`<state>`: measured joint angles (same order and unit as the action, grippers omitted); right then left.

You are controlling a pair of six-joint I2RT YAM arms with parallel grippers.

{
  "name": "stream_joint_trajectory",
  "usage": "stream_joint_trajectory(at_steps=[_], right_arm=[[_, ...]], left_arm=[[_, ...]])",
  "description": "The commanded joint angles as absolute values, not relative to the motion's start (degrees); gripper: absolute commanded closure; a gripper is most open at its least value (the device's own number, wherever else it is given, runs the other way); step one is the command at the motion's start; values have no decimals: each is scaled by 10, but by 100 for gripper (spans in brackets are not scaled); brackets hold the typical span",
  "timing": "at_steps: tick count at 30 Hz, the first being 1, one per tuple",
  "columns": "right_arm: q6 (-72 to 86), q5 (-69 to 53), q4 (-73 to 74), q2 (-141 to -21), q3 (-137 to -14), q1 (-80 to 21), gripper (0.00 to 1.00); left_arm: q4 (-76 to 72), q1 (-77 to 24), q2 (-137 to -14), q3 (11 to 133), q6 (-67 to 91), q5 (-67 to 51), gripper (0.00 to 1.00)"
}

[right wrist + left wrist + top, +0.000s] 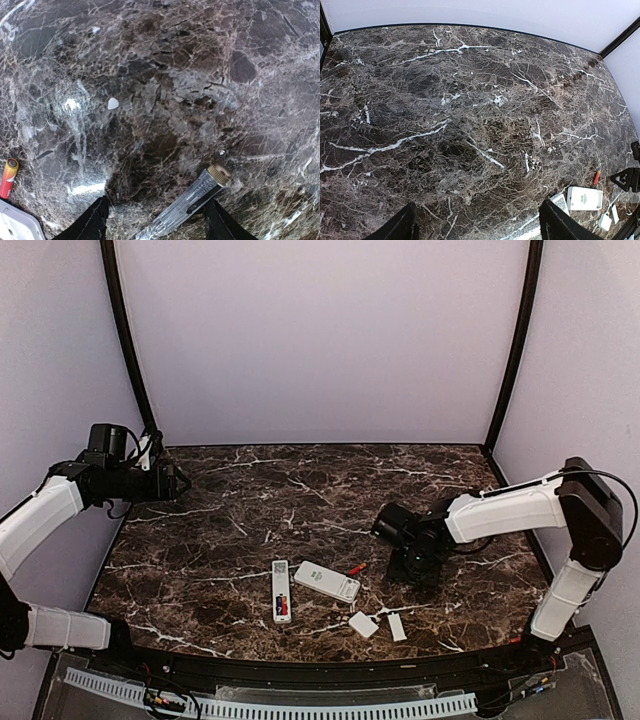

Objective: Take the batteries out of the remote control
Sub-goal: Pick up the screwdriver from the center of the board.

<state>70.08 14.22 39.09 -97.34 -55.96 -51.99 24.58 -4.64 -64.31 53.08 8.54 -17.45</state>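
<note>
Dark marble worktop. The left arm is raised over the left edge, forearm angled up and wrist level, aimed in across the slab. The left jaws are wide apart with nothing between them and are well clear of all items. The right arm has its elbow high at the far right. Its forearm runs left and the wrist bends down, putting the right jaws low over the worktop just right of the remotes. They stand apart. A greyish battery with a brass-coloured end lies slanted between the fingers, with a gap on the left side. Contact on the right side is unclear, so no firm grip shows. The wide remote lies near centre-front. The narrow remote is just left of it, bay open, with a seated battery showing red. Two white covers lie in front, to the right of the remotes. A loose red battery lies on the worktop by the wide remote's right end, between it and the right jaws.
</note>
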Motion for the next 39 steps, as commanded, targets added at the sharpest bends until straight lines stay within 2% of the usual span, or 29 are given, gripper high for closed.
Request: stream_joint_trajectory(at_steps=[1,10,22,25,30,34,39], right_arm=[[688,143,400,-995,-572,-513,40],[694,143,405,-1003,-577,-510,70],[720,151,393,-964,-556,-509,99],[722,155,384,-942,-548,-508,100],[704,156,367,-884,-544,-508,100],[660,144,316,-801,-534,-508,100],[571,113,200,-662,-511,-510,100]], left_arm=[[255,-43,-633,520,76,-171,18],[255,-42,-630,519,76,-171,18],[251,-43,-621,514,73,-173,18],[250,-43,-614,508,75,-186,19],[216,-57,-588,492,95,-278,22],[179,-132,-557,477,163,-299,24],[76,-269,-527,452,330,-321,25]])
